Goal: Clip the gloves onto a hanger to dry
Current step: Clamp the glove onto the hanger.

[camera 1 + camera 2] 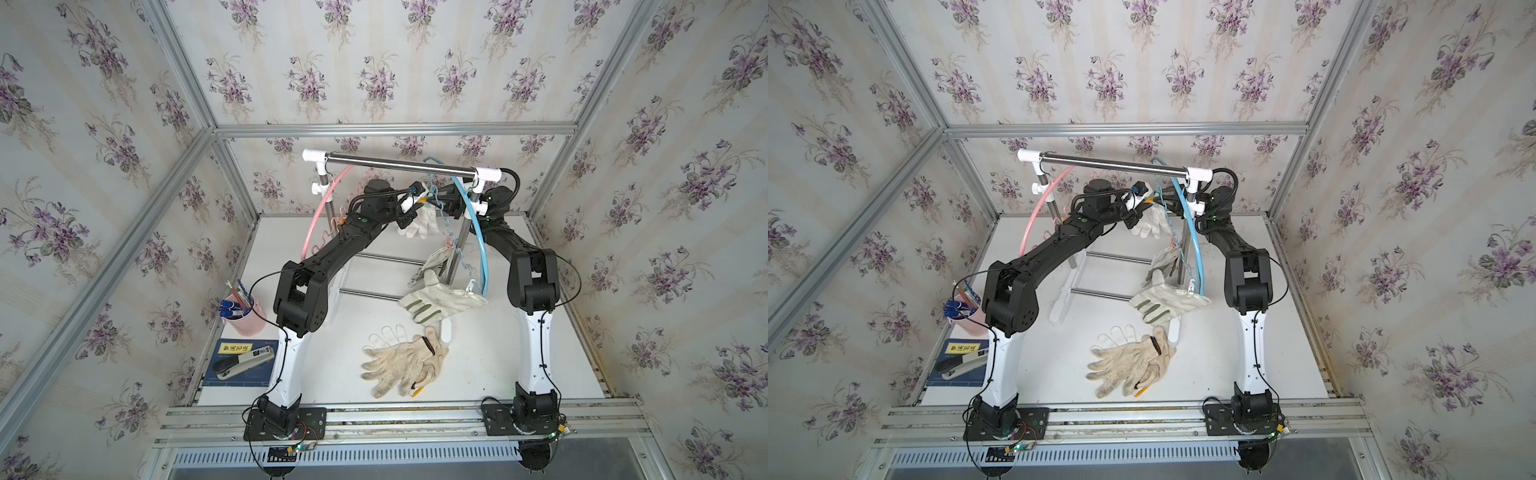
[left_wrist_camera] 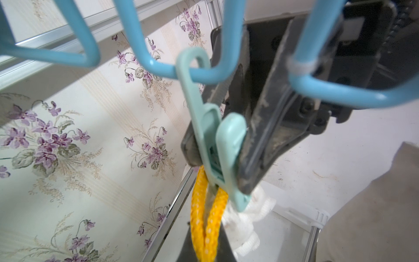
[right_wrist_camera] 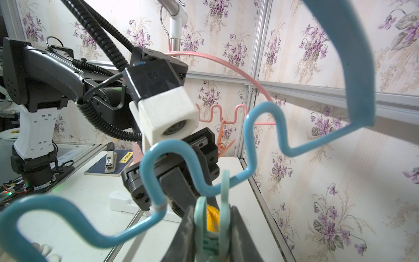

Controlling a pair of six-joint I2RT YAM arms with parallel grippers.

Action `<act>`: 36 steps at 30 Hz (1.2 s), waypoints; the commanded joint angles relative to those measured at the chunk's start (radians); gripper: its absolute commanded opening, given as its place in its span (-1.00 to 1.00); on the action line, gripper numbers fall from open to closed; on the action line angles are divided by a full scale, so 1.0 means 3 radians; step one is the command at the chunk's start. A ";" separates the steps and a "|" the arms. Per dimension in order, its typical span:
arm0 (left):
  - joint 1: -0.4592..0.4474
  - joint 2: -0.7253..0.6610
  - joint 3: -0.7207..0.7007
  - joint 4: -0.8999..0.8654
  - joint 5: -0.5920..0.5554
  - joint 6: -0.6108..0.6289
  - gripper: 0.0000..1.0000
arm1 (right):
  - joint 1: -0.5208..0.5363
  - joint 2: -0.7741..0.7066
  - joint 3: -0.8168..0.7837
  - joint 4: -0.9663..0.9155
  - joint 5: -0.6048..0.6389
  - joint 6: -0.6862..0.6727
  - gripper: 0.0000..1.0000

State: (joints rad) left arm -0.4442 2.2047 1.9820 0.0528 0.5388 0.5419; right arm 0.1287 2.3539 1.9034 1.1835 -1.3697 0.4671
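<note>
The white surface (image 1: 519, 353) is the biggest thing here. At 12 o'clock stands a rack (image 1: 399, 163) with a shiny bar on top. Both black arms reach up and meet just under that bar.

A blue hanger (image 3: 360, 68) hangs from the bar on the 1 o'clock side. Two canvas gloves (image 1: 436, 301) with green finger patches hang from its lower part, over the middle of the surface. A pile of dirty cream gloves (image 1: 401, 363) lies flat toward 6 o'clock. A white glove (image 1: 422, 222) dangles in the air at 12 o'clock, fingers down, between the two arms.

A blue book (image 1: 226, 370) lies at 8 o'clock with a stapler (image 1: 243, 362) on it. A pink cup (image 1: 247, 318) of pens stands at 9 o'clock.

The left tool (image 2: 207, 245) is squeezed together on the white glove's yellow cuff (image 2: 199, 204). The right tool (image 3: 212, 236) has one finger on each side of a small green clip (image 2: 229, 140) and presses on it. The clip hooks on the blue hanger's wavy wire. The yellow cuff sits between the clip's two halves.
</note>
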 commanded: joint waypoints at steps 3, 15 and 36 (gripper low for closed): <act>-0.0018 -0.0012 -0.0010 0.0085 0.0050 0.0035 -1.00 | -0.0003 -0.0001 -0.0004 0.0074 0.0051 0.0011 -0.07; -0.0015 -0.0130 -0.0172 0.0134 -0.0091 0.0070 -0.65 | -0.0095 -0.0122 -0.0263 0.0125 0.0188 -0.0090 0.27; -0.0023 -0.0887 -0.1026 0.0459 -0.0323 -0.0103 0.07 | -0.0347 -0.1429 -0.1902 -0.1773 0.2731 -0.1794 0.29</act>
State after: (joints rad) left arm -0.4500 1.9747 1.6970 0.1368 0.4400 0.5430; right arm 0.0162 1.9831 1.3865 0.7151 -0.7929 0.0090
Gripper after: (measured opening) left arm 0.537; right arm 0.643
